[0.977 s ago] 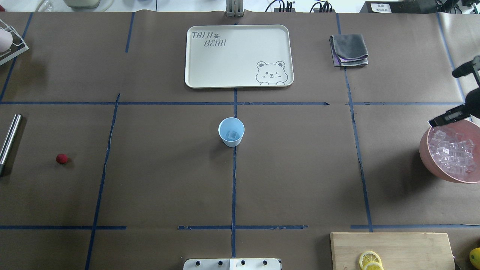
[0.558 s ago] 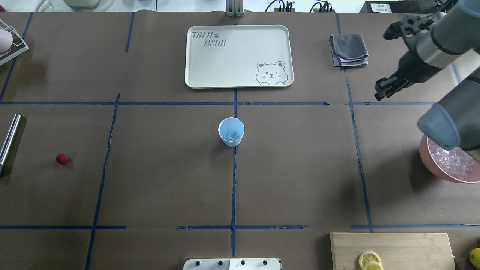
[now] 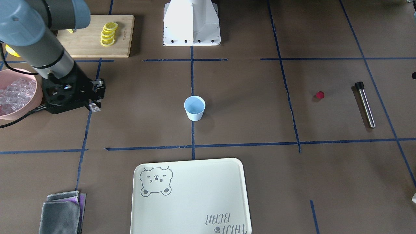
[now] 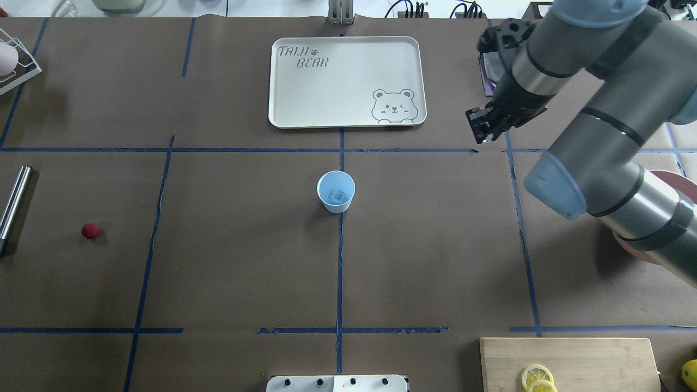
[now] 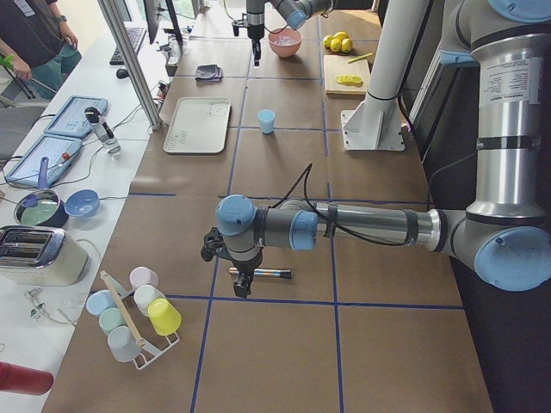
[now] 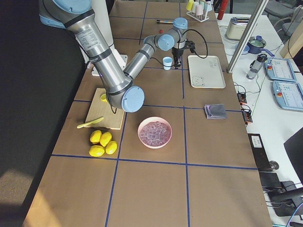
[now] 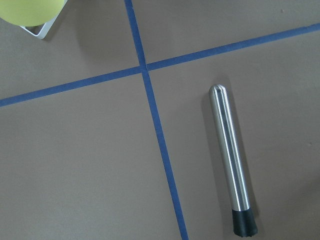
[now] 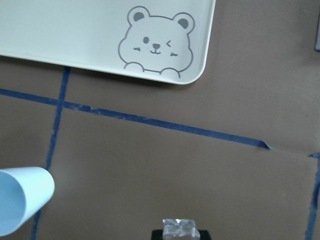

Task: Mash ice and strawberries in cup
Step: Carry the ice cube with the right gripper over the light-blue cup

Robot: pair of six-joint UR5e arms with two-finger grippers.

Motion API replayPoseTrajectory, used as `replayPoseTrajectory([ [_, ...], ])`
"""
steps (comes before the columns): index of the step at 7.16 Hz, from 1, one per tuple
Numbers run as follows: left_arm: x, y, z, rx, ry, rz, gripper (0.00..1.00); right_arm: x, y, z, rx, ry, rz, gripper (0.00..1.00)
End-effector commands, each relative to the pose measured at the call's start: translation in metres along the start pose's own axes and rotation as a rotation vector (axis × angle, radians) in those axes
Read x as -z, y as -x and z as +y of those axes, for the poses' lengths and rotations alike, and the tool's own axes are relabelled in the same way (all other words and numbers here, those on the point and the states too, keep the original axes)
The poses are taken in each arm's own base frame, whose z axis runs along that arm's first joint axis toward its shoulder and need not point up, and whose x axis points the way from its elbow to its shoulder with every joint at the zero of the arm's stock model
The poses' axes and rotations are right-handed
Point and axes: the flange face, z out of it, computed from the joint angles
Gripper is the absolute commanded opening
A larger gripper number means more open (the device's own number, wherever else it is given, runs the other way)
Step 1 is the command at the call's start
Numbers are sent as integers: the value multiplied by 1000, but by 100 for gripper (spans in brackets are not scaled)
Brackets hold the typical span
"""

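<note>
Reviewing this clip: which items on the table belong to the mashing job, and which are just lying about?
Job: cup; ice cube in the right gripper; pink bowl of ice; strawberry; steel rod, probably the masher.
Lying about: bear tray; grey cloth; cutting board; lemon slices; lemons.

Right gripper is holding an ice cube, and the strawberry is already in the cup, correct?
No. The right gripper does hold an ice cube, but the overhead view shows the strawberry lying on the table, well apart from the cup.
</note>
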Motion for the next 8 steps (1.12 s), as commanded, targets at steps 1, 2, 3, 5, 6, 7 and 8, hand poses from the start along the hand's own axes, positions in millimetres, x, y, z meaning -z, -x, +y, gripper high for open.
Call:
replayPoseTrajectory([
  [1, 0, 0, 0, 0, -1, 0, 100, -8, 85, 4, -58, -25, -2, 0],
  [2, 0, 0, 0, 1, 0, 0, 100, -15, 117, 9, -77, -37, 6, 0],
  [3, 0, 0, 0, 0, -1, 0, 100, -24, 148, 12, -91, -41, 18, 0],
  [5, -1, 0, 0, 0, 1, -1, 100, -36, 198, 24, -113, -51, 32, 0],
  [6, 0, 0, 0, 1, 0, 0, 100, -46, 214, 26, -126, -51, 49, 0],
  [7, 0, 0, 0, 1, 0, 0, 100, -56, 214, 29, -122, -51, 66, 0],
  [8, -1, 1, 1, 2, 1, 0, 100, -66, 207, 32, -123, -42, 81, 0],
])
